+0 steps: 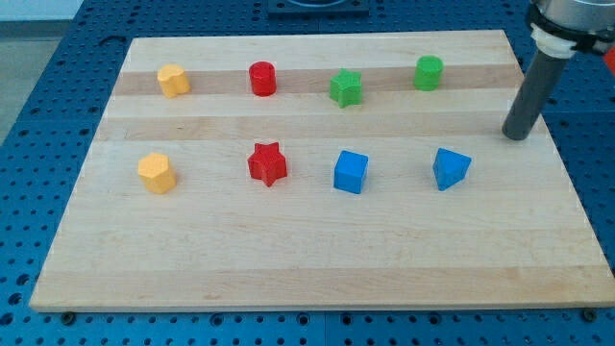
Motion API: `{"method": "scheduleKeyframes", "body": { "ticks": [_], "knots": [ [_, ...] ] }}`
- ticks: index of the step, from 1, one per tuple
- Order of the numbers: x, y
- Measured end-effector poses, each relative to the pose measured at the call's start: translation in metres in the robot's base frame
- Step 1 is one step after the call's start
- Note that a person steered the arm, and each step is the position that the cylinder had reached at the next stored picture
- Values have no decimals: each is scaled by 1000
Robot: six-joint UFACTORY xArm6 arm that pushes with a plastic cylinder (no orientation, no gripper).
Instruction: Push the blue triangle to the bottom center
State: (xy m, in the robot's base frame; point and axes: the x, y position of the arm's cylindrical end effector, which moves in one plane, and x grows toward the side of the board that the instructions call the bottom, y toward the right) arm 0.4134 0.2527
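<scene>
The blue triangle (450, 168) lies on the wooden board (317, 259) at the view's right, in the lower row of blocks. My tip (518, 135) rests on the board near its right edge, above and to the right of the blue triangle, a short gap apart from it. A blue cube (351, 172) sits to the left of the triangle.
Lower row, from the left: a yellow block (157, 173), a red star (268, 163). Upper row: a yellow block (173, 81), a red cylinder (262, 78), a green star (346, 87), a green cylinder (429, 72). A blue pegboard (58, 125) surrounds the board.
</scene>
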Motion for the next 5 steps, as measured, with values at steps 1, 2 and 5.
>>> {"method": "scheduleKeyframes", "body": {
  "ticks": [1,2,5],
  "knots": [
    [19,3],
    [30,-5],
    [45,-84]
  ]
}}
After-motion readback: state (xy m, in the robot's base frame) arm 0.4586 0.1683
